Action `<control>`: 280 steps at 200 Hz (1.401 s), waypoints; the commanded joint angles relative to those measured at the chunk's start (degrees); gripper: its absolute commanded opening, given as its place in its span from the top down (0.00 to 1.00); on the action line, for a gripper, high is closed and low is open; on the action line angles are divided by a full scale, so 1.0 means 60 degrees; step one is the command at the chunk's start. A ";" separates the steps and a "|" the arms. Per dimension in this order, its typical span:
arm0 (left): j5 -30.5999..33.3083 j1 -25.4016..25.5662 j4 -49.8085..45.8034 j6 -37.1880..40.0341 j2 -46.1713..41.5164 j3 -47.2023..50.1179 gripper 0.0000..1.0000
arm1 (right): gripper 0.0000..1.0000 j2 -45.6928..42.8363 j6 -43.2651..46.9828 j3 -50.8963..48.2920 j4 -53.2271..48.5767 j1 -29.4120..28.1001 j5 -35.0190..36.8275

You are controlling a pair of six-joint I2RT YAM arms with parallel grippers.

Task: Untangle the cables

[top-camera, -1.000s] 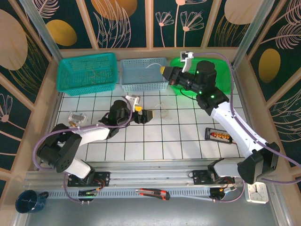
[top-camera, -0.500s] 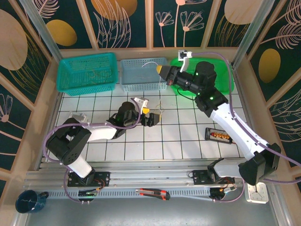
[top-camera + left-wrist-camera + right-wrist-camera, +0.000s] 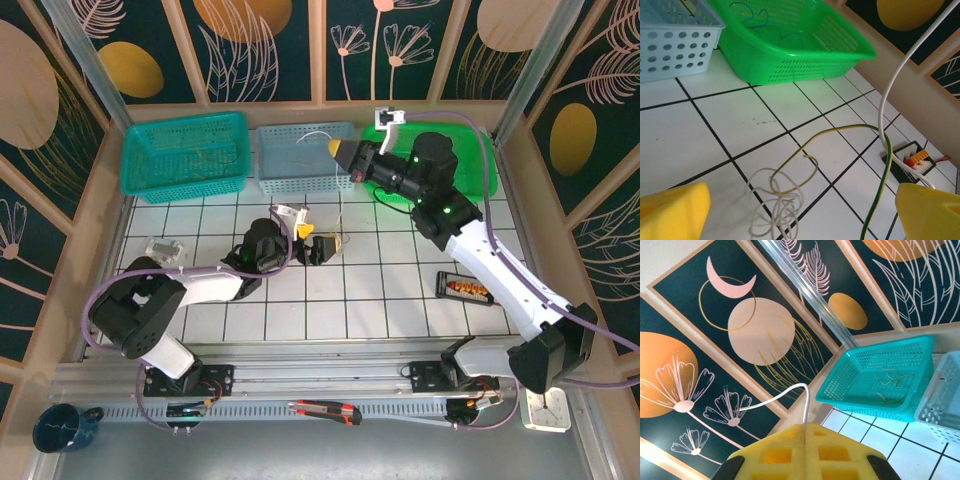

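Note:
The cables point(image 3: 779, 202) lie on the white tiles as a small whitish tangle hooked by a yellow-green wire point(image 3: 840, 131). In the top view they sit at mid-table point(image 3: 336, 242). My left gripper point(image 3: 800, 220) is open and low over the tiles, and its yellow fingertips point(image 3: 671, 214) stand on either side of the tangle without touching it. It is just left of the cables in the top view point(image 3: 314, 244). My right gripper point(image 3: 805, 432) is raised over the baskets point(image 3: 340, 150), shut on a white wire point(image 3: 806, 397). That white wire point(image 3: 889, 85) rises from beside the tangle.
Along the back stand a teal basket point(image 3: 185, 150) with yellowish wires, a blue-grey basket point(image 3: 305, 165) and a green basket point(image 3: 790, 47) holding blue wire. A black connector block point(image 3: 464, 288) lies right of centre and a small clear piece point(image 3: 163, 248) at the left.
My left gripper has moved right, up to the tangle, and stayed open. My right gripper has drifted slightly left, still pinching the white wire.

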State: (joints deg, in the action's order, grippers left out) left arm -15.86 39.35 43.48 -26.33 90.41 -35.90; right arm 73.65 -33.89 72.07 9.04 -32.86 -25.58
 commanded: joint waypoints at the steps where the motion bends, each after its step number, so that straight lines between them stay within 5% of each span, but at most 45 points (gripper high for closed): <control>1: -0.0325 0.0032 0.0580 0.0110 0.0294 -0.0630 0.05 | 1.00 -0.0155 -0.0153 0.0167 0.0588 -0.0251 0.0027; 103: -0.0623 0.0025 0.1507 -0.0511 0.1755 -0.1619 0.07 | 1.00 0.0166 -0.0202 0.0856 0.0967 -0.0822 0.0002; 211: -0.0719 0.0024 0.2197 -0.0855 0.2124 -0.0301 0.51 | 1.00 0.0250 -0.0114 0.2367 0.1278 -0.0702 -0.0229; 280: -0.0683 0.0031 0.2511 -0.1050 0.2437 0.0507 0.54 | 1.00 0.0489 -0.0472 0.4028 0.2023 0.0187 -0.0360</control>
State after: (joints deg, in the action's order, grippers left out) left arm -19.29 39.35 54.70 -31.81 103.92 -34.41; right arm 75.66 -35.09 91.59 15.73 -33.54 -26.74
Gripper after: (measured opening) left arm 0.468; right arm 0.048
